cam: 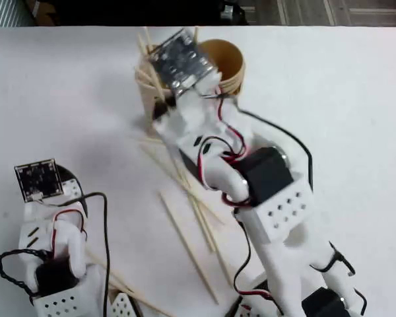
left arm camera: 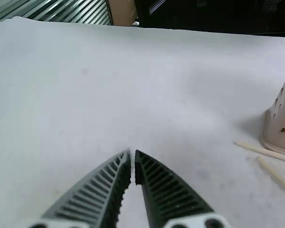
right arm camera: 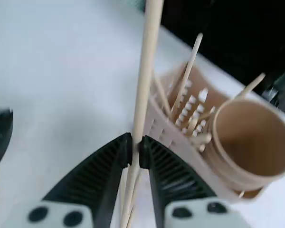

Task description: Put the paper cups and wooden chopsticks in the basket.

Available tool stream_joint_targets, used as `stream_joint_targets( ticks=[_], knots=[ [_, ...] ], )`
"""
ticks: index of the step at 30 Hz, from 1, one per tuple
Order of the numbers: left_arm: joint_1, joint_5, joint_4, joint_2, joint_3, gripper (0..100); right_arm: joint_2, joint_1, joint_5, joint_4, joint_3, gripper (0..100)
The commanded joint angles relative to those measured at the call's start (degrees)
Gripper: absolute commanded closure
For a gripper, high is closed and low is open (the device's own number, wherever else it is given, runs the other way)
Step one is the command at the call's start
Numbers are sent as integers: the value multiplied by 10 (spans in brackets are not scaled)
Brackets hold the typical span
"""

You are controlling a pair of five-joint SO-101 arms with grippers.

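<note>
A beige slatted basket (cam: pixel 150 92) stands at the far middle of the table, with a brown paper cup (cam: pixel 226 61) and several wooden chopsticks in it. My right gripper (right arm camera: pixel 135 147) is shut on one chopstick (right arm camera: pixel 147 71), held upright right beside the basket (right arm camera: pixel 178 111) and the paper cup (right arm camera: pixel 251 137). The right arm (cam: pixel 251 178) stretches from the near right up to the basket. My left gripper (left arm camera: pixel 132 157) is shut on nothing, low over bare table at the near left. Several loose chopsticks (cam: pixel 188 246) lie on the table between the arms.
The basket's corner (left arm camera: pixel 281 124) and two loose chopsticks (left arm camera: pixel 274 173) lie to one side of the left gripper. More chopsticks (cam: pixel 129 288) lie by the left arm's base (cam: pixel 53 264). The table's far edge (cam: pixel 317 28) runs just behind the basket.
</note>
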Motion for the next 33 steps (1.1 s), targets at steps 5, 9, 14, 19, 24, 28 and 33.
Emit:
stream_joint_targets(
  ticks=[5,9,14,19,24,28,33],
  knots=[
    [-3,-5,1,-8,-4,961,-2,15,7,-259,-11,979],
    [-3,-5,1,-8,-4,961,52,34,7,-354,-6,979],
    [-3,-5,2,-8,-4,961,141,66,4,-416,-6,978],
    [-3,-5,2,-8,-4,961,204,81,3,-400,-6,955],
    [-3,-5,2,-8,-4,961,180,79,3,-331,-11,820],
    [-3,-5,2,-8,-4,961,108,78,3,-198,-10,827],
    [-3,-5,2,-8,-4,961,44,78,3,17,-6,836]
  ],
)
